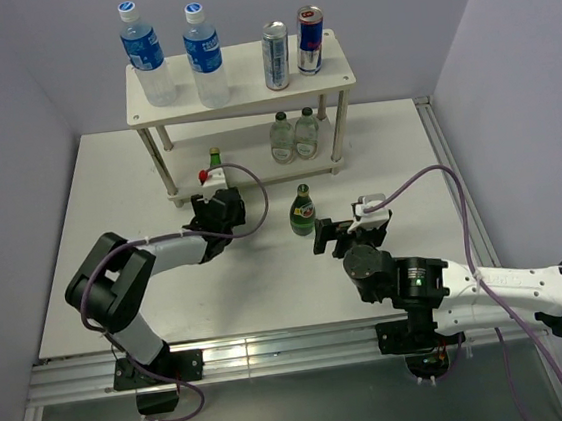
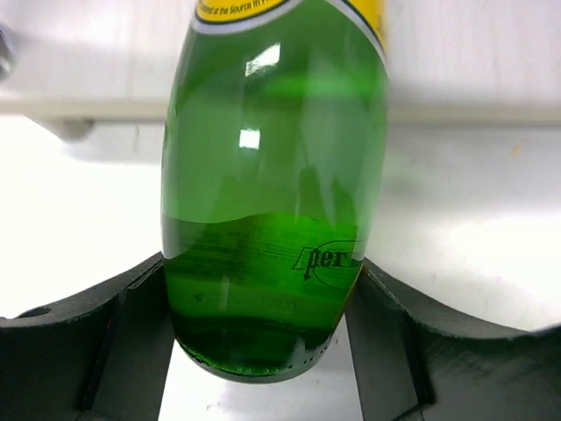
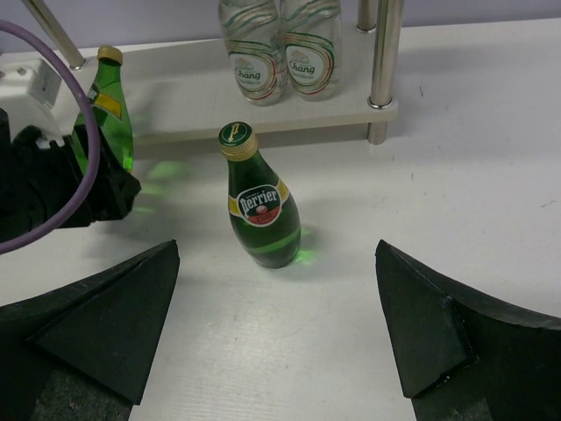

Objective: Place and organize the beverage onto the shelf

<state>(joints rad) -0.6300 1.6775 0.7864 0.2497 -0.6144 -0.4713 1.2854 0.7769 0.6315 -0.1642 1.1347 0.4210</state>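
One green glass bottle (image 2: 272,202) sits between my left gripper's (image 2: 263,329) fingers, which press on both its sides. In the top view this bottle (image 1: 214,160) and the left gripper (image 1: 216,191) are at the front left of the shelf's (image 1: 248,91) lower board. It also shows in the right wrist view (image 3: 110,110). A second green bottle (image 1: 303,211) stands upright on the table. My right gripper (image 1: 326,236) is open and empty just short of it (image 3: 263,210). Two blue-label plastic bottles (image 1: 147,54) and two cans (image 1: 292,48) stand on the top board.
Two clear glass bottles (image 1: 293,136) stand on the lower board's (image 3: 193,96) right half, beside a silver leg (image 3: 383,53). Purple-grey walls close in the back and sides. The white table (image 1: 138,185) ends at a metal rail (image 1: 275,347) near the arm bases.
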